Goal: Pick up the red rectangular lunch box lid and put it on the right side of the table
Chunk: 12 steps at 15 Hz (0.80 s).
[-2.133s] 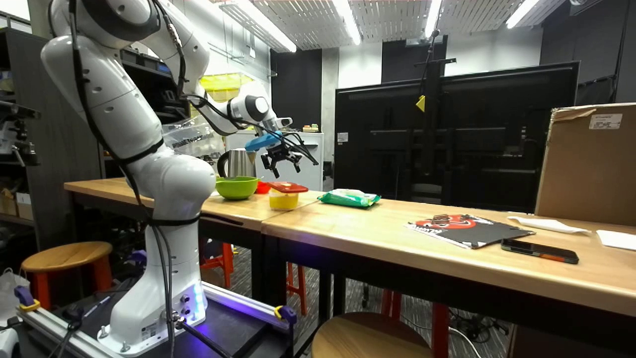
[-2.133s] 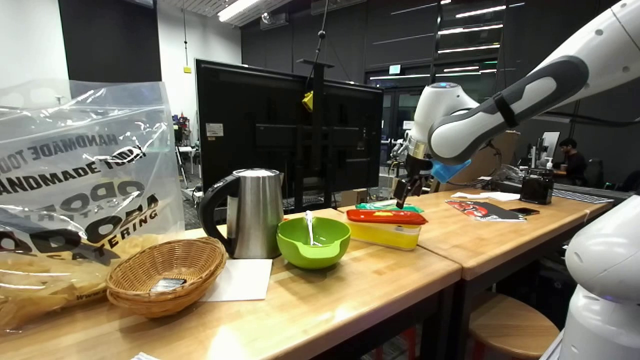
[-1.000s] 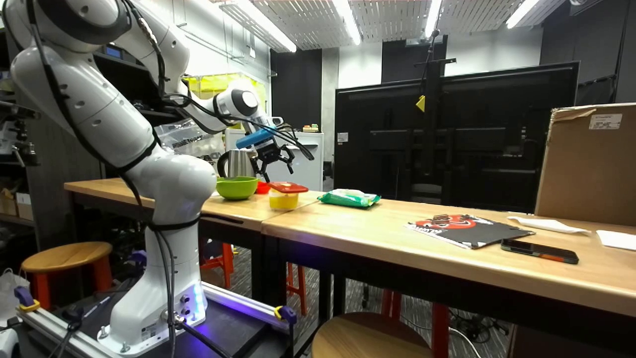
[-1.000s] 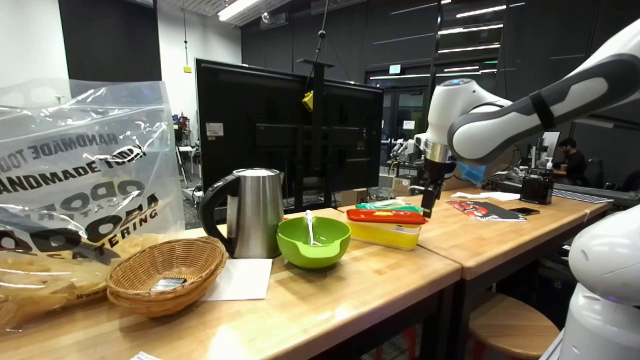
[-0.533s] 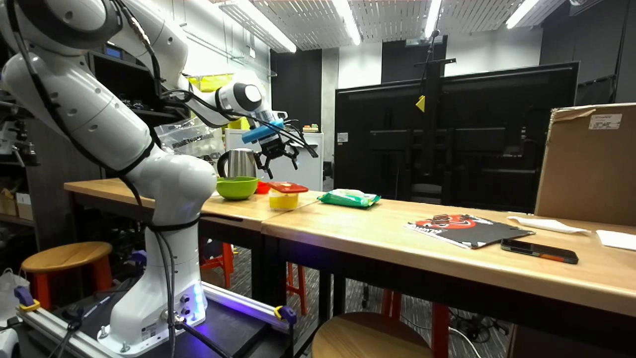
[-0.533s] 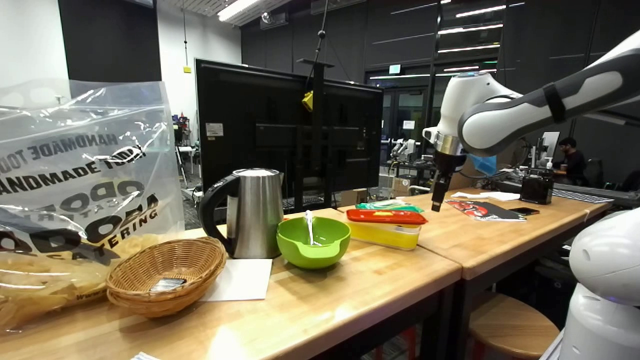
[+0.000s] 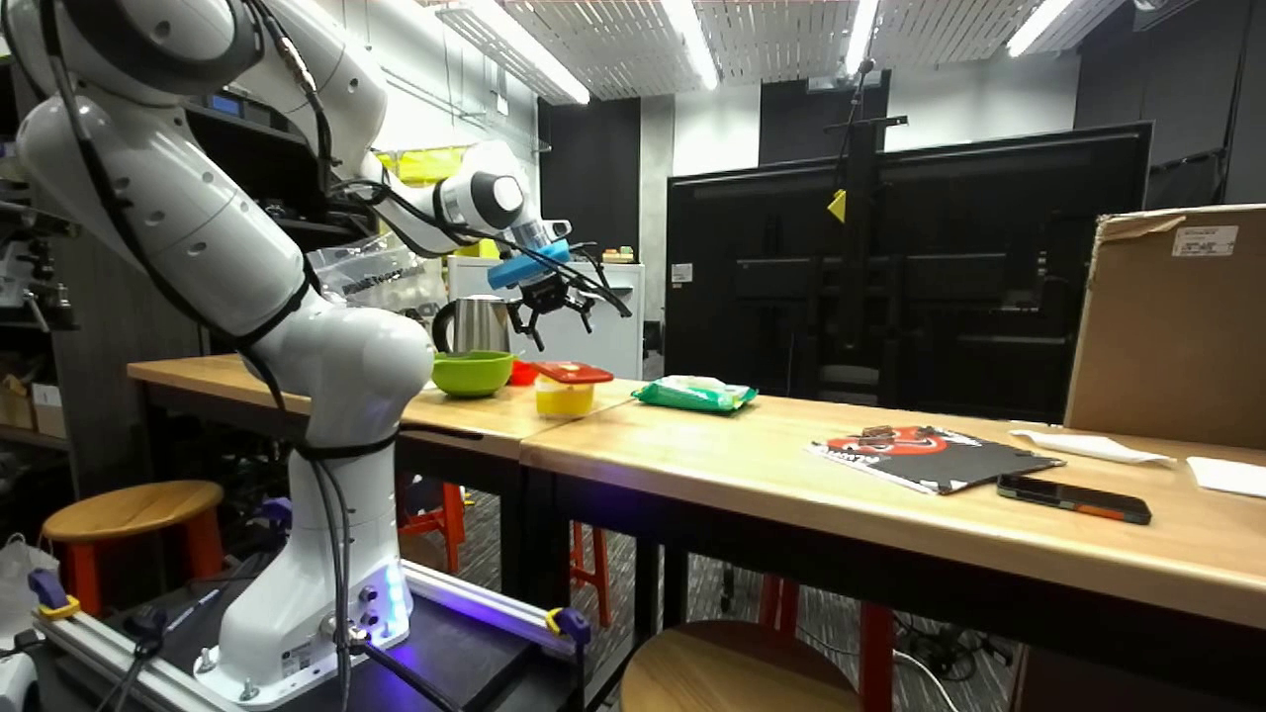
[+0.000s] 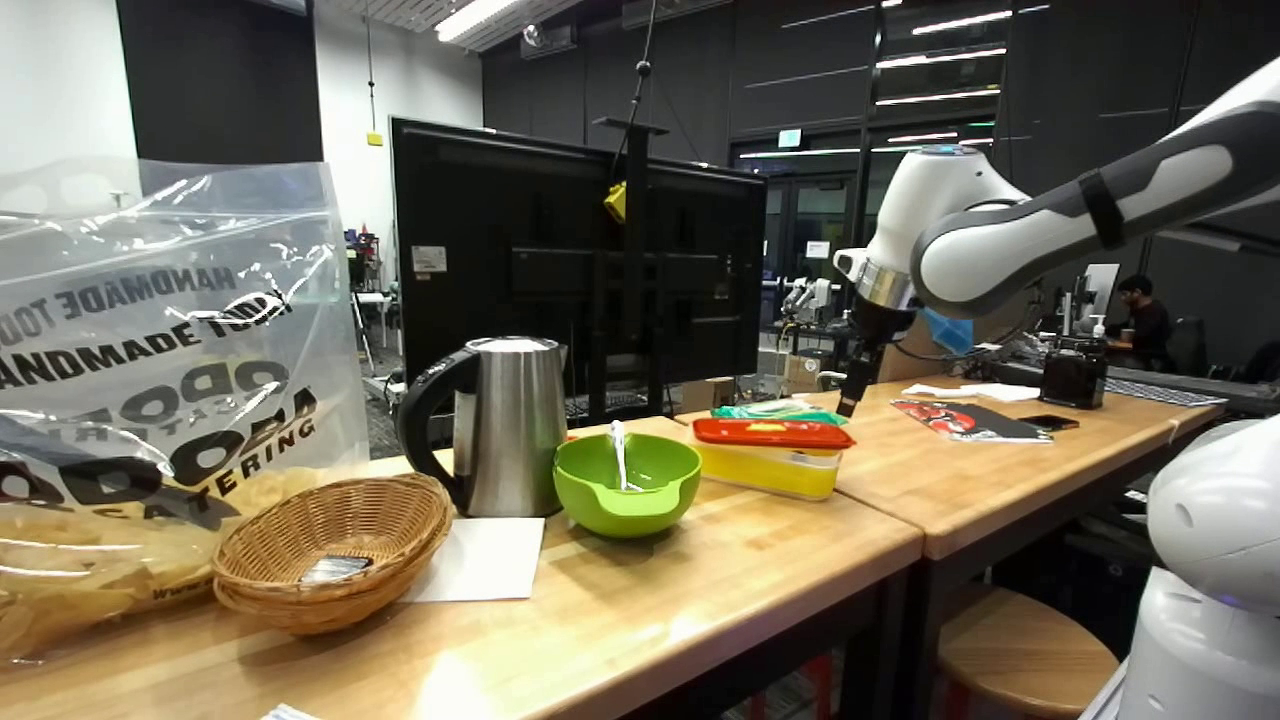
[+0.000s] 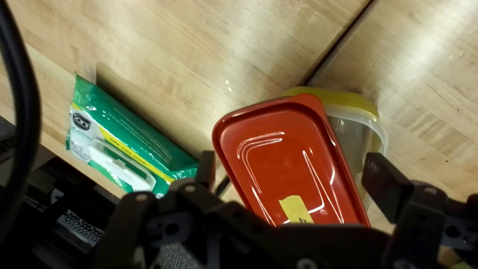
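Observation:
The red rectangular lunch box lid (image 7: 574, 372) lies skewed and loose on top of the yellow box (image 7: 565, 400); the lid shows in both exterior views (image 8: 772, 433). In the wrist view the lid (image 9: 280, 157) has a yellow tape label, and its near end is hidden by the gripper body. My gripper (image 7: 564, 336) is open and empty, tilted above the lid. In the wrist view the fingers (image 9: 294, 175) straddle the lid's long sides, with a gap on each side. The table (image 7: 692, 445) has a light wooden top with a seam by the box.
A green wipes pack (image 9: 127, 142) lies beside the box. A green bowl (image 8: 628, 490) with a white utensil, a steel kettle (image 8: 515, 430) and wicker baskets (image 8: 330, 550) stand on the other side. A magazine (image 7: 930, 455), a phone (image 7: 1073, 498) and white papers (image 7: 1093, 447) lie farther right.
My gripper has shifted back from its earlier place, dipped, then risen; in the last half second it moved slightly forward again. It stays open. The lid and box have not moved.

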Tool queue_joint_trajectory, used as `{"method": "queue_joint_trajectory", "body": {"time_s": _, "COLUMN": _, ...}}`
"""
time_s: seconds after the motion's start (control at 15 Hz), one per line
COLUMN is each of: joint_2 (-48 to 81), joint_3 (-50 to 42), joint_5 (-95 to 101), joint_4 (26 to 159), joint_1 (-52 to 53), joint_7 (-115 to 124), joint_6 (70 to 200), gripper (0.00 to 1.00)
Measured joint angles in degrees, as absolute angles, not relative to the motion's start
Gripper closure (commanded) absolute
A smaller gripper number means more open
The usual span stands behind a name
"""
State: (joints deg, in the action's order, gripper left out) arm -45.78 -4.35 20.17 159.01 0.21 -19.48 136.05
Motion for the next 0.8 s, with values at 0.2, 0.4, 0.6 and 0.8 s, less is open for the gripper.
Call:
{"method": "queue_joint_trajectory", "body": {"time_s": 0.2, "joint_2": -43.82, "joint_3": -4.35, "joint_5": 19.48, "joint_4": 159.06, "joint_1": 1.29, "joint_7": -19.40, "joint_6": 138.30, "gripper": 0.00}}
{"method": "queue_joint_trajectory", "body": {"time_s": 0.4, "joint_2": -41.47, "joint_3": -4.35, "joint_5": 19.36, "joint_4": 159.09, "joint_1": 1.75, "joint_7": -19.47, "joint_6": 139.49, "gripper": 0.00}}
{"method": "queue_joint_trajectory", "body": {"time_s": 0.6, "joint_2": -39.29, "joint_3": -4.35, "joint_5": 19.36, "joint_4": 159.12, "joint_1": 2.25, "joint_7": -19.68, "joint_6": 139.59, "gripper": 0.00}}
{"method": "queue_joint_trajectory", "body": {"time_s": 0.8, "joint_2": -37.68, "joint_3": -4.35, "joint_5": 19.30, "joint_4": 159.12, "joint_1": 2.65, "joint_7": -19.85, "joint_6": 139.69, "gripper": 0.00}}
